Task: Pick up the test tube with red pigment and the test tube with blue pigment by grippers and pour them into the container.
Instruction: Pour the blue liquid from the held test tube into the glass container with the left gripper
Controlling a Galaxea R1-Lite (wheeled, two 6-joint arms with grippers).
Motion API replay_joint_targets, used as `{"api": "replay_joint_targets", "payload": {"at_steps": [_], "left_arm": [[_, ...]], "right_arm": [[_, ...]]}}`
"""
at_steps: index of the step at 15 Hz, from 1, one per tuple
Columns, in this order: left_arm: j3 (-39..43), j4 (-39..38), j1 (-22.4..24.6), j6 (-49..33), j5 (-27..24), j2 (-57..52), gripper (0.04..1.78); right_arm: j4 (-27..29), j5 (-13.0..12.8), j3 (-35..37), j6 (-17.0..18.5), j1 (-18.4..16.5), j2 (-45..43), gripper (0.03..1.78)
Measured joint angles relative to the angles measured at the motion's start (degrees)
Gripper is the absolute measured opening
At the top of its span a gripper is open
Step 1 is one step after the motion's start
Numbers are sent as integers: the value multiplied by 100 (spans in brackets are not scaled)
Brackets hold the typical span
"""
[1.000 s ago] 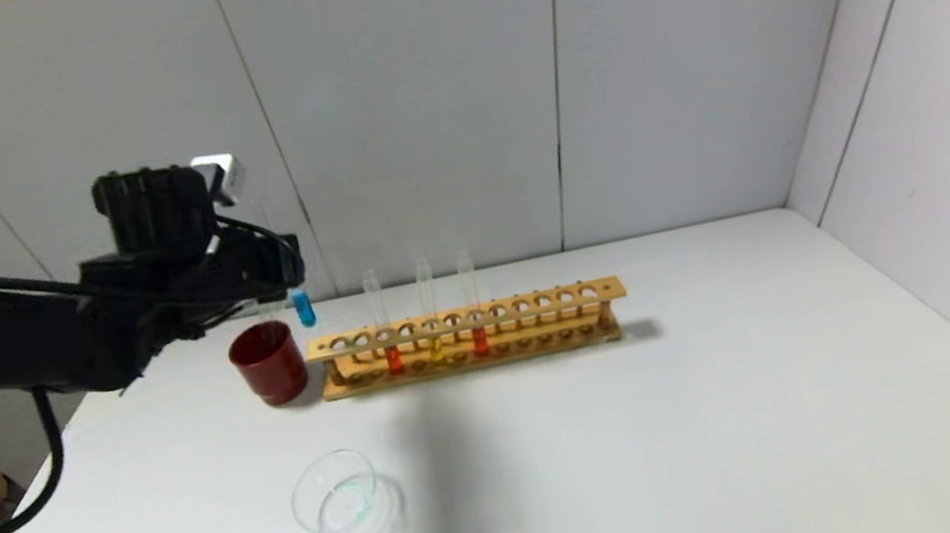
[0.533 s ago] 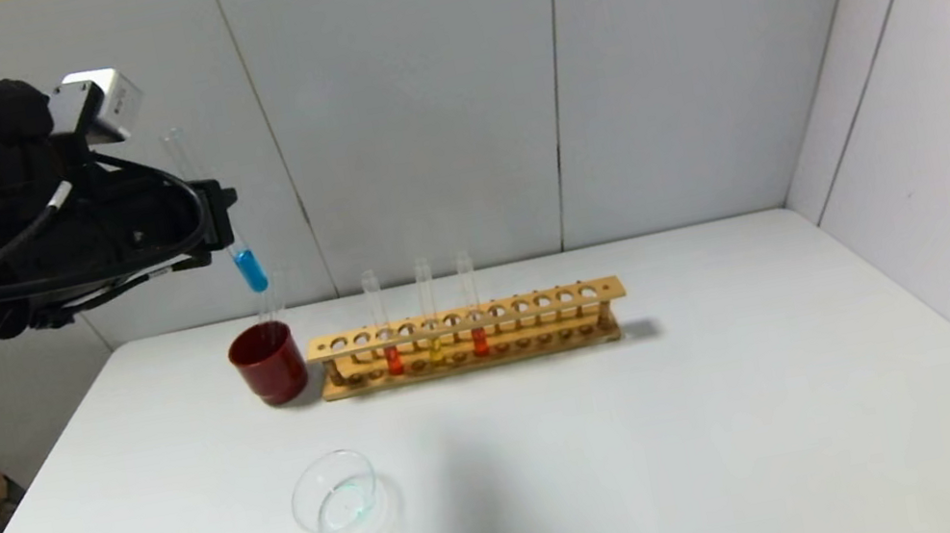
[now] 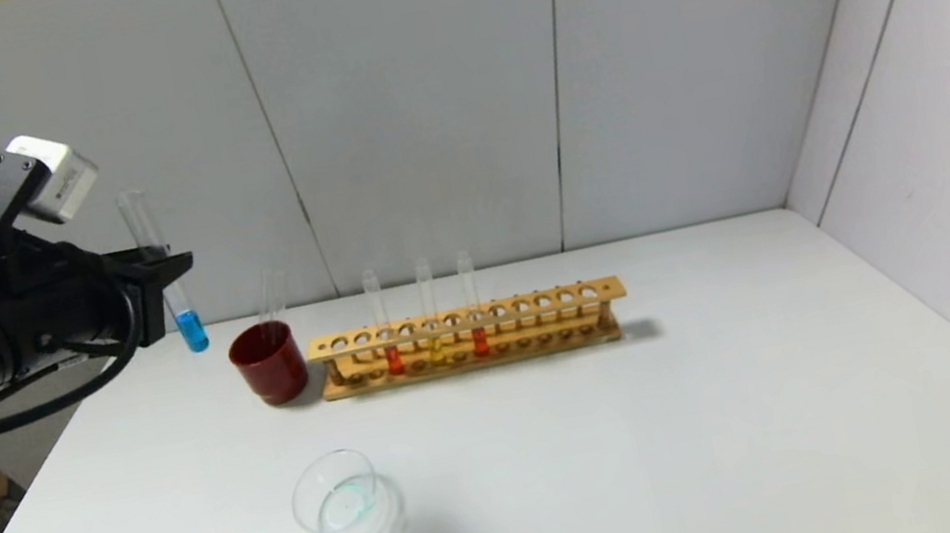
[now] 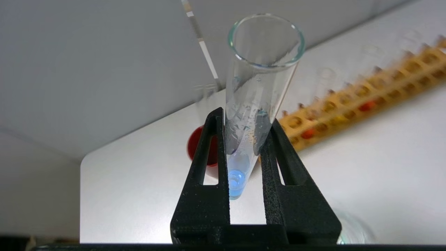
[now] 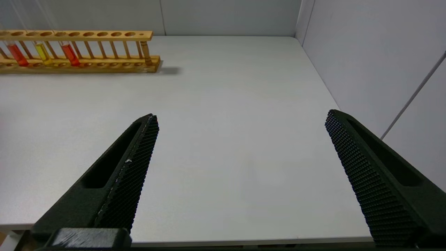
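**Operator:** Report the left gripper and its load.

**Technician:** You will find the black two-finger left gripper (image 3: 161,268) raised at the left edge of the white table (image 3: 660,429), above and to the left of the dark red round cup (image 3: 268,362). Its fingers (image 4: 209,153) are clamped on the thin clear glass test tube with blue pigment (image 3: 165,272). The tube is close to upright, slightly tilted, with its open mouth up and the blue liquid in its rounded bottom, just below the fingers.

**Operator:** Where is the receiving vessel?

**Technician:** Look toward the near side of the table. The shallow round clear glass container (image 3: 347,504) stands there, well apart from the held tube and nearer to you than the cup. A faint teal trace shows on its floor.

**Operator:** Locate the red pigment.

**Technician:** Check the long wooden test tube rack (image 3: 468,338), just beside the cup on its right. Three tubes stand upright in it: the test tube with red pigment (image 3: 475,315) on the right, a yellow-liquid tube (image 3: 432,325) in the middle, and an orange-red tube (image 3: 387,336) on the left. Bare clear tubes (image 3: 273,297) stand in the cup.

**Operator:** State the right gripper.

**Technician:** The right gripper (image 5: 240,146) is held above the table's right portion. Its fingers are wide apart and hold nothing.
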Motion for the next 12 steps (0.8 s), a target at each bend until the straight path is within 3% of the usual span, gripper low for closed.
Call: {"api": "replay_joint_targets", "payload": {"at_steps": [3,6,12], "left_arm": [[207,155,389,1191,-1017,-38,31],[122,772,602,2461,-2255,63,31],[-179,984,674,4715,-2354,497,31]], "right_arm": [[0,0,0,2,0,0,175],[2,0,0,2,5,0,175],[2,2,0,2,2,0,175]]}}
